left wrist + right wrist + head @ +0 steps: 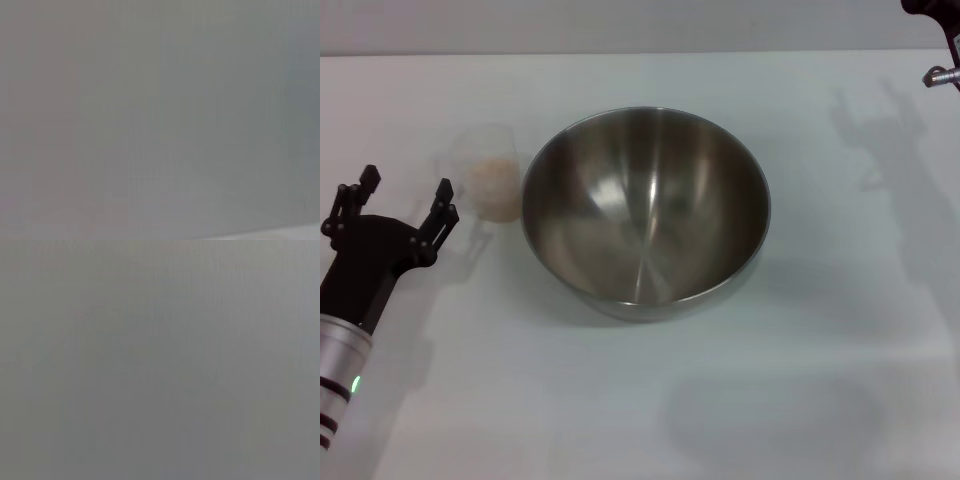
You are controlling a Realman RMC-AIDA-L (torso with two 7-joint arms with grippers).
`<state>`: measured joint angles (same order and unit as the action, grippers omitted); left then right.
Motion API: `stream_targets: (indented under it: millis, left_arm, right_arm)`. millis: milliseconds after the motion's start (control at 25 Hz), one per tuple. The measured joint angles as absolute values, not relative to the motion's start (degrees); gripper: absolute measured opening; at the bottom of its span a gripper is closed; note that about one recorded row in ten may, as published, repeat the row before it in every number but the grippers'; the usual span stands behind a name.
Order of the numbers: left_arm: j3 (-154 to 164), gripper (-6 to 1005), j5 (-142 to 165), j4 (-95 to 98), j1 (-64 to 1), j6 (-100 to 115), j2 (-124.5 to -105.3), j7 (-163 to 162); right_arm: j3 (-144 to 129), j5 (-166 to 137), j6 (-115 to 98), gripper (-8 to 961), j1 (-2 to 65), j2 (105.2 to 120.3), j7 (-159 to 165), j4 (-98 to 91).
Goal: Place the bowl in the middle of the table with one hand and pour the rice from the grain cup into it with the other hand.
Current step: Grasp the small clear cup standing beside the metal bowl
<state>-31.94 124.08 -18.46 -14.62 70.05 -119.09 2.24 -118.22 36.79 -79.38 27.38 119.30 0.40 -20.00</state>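
Observation:
The large steel bowl (645,212) stands on the white table (640,400) near its middle, and its inside is bare. The small clear grain cup (486,180) stands upright just left of the bowl, with rice (494,187) in its lower part. My left gripper (405,192) is open, at the left edge, a short way left of the cup and not touching it. Part of my right arm (935,40) shows at the top right corner, far from the bowl; its gripper is out of view. Both wrist views show only plain grey.
Shadows of the arms fall on the table at the right (880,160) and at the front (770,420). The table's far edge (620,53) runs along the top of the head view.

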Motion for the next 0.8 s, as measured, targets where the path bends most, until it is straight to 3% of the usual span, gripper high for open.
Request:
stream_targets:
  millis: [800]
  left_arm:
    - [-37.0,837,123.8,-17.0,-20.1,58.6,-119.09,3.9]
  right_arm:
    - [-118.4,36.8,-79.5,672,26.6,119.43,0.6,-19.4]
